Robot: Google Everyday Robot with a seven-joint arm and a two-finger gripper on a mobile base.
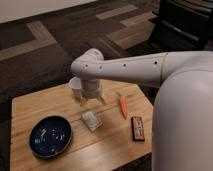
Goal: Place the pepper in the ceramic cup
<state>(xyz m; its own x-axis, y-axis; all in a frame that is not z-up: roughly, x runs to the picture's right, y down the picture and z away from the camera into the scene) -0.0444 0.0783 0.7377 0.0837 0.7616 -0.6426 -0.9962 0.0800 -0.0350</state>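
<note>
The slim orange-red pepper lies flat on the worktop, apart from my gripper. The small white ceramic cup stands upright just beside my gripper, partly hidden by it.

My arm is a smooth white tube with small dark dots along it and a rounded joint; the white gripper hangs over the desk.

- The end effector, over the pale wood-grain tabletop, is seen in off-white.
- Just to its left, the ceramic cup is coloured white.
- To its right, the pepper is coloured orange-red.
- Further right, the packet is red, edged in black.
</note>
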